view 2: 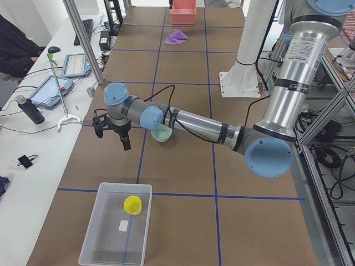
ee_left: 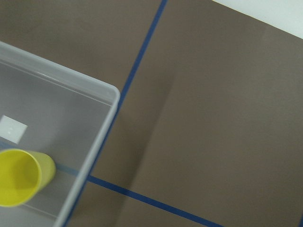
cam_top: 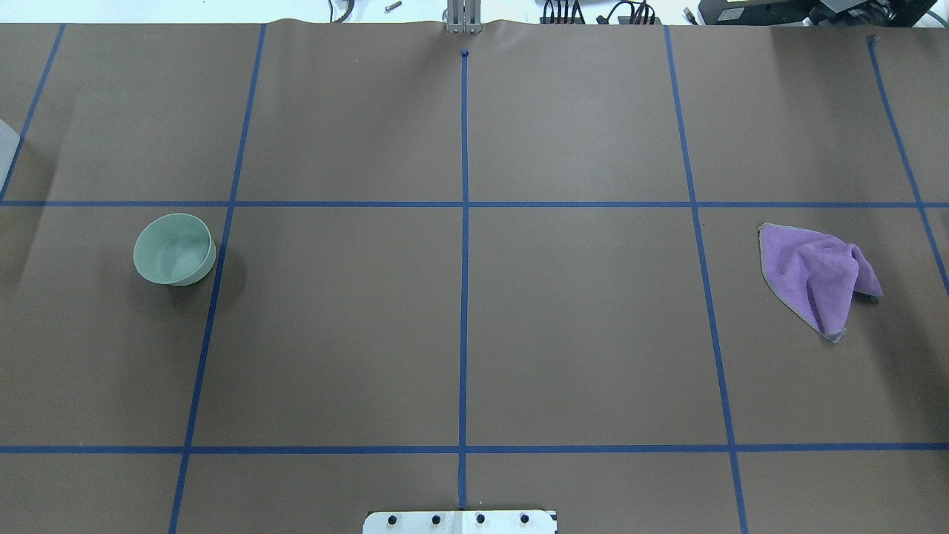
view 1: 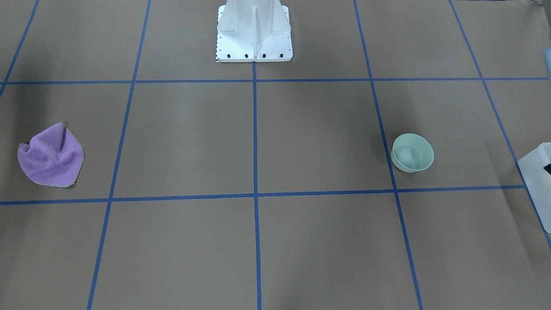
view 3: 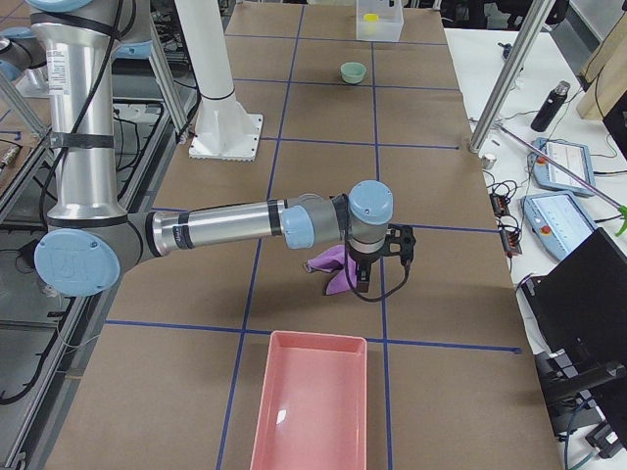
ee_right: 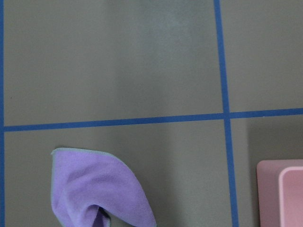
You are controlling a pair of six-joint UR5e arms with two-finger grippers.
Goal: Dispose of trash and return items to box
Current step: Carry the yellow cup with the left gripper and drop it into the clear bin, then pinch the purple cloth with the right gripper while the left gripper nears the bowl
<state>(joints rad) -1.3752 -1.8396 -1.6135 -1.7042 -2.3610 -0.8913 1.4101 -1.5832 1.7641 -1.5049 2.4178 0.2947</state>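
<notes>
Exterior left view: our left gripper (view 2: 113, 137) hangs above the table (view 2: 183, 166), near the low mint-green plastic bowl (view 2: 162, 133). The small yellow plastic cup (view 2: 132, 205) sits inside the translucent milky-white plastic box (view 2: 91, 244) at the table's left edge. We cannot tell either claw's state; the right gripper (view 3: 382, 269) hangs by the crumpled purple cloth (view 3: 328, 266).

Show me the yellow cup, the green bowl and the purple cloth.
yellow cup (view 2: 132, 205), exterior left view, open top.
green bowl (cam_top: 174, 248), overhead exterior view, inside bottom.
purple cloth (view 1: 51, 157), exterior front-facing view, crumpled middle.
</notes>
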